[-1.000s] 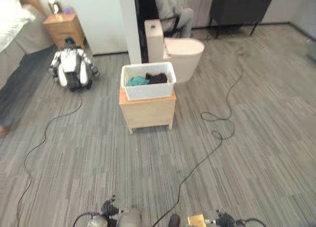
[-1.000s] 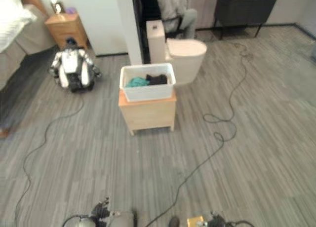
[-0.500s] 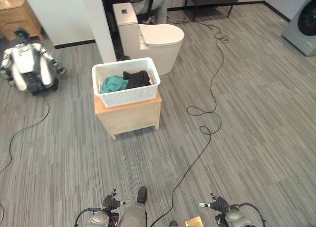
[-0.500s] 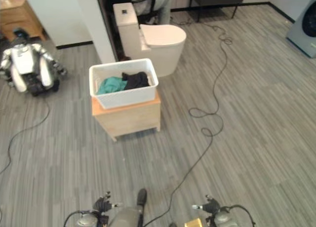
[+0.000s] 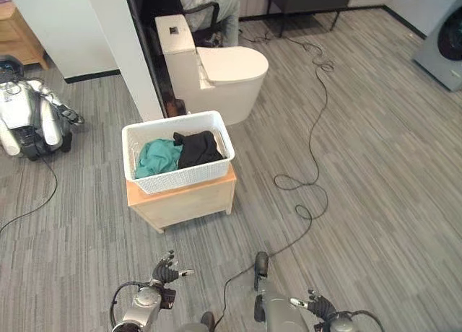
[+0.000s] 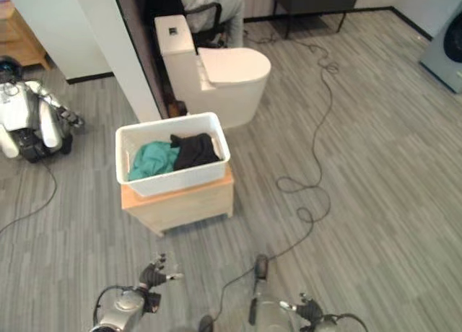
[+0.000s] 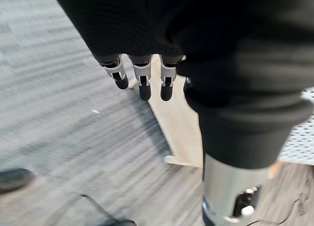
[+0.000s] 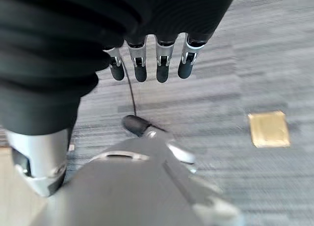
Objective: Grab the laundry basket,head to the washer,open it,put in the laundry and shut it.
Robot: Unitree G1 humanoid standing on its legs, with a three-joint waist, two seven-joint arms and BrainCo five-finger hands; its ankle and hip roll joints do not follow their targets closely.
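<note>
basket (image 5: 180, 175) on stand (image 5: 184, 201), washer (image 5: 442, 40) far right

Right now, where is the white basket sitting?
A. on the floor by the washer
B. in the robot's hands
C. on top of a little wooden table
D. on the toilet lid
C: the basket with its green and black clothes rests on the little wooden table, in front of the toilet; both hands, left hand and right hand, hang low and open, holding nothing.
</note>
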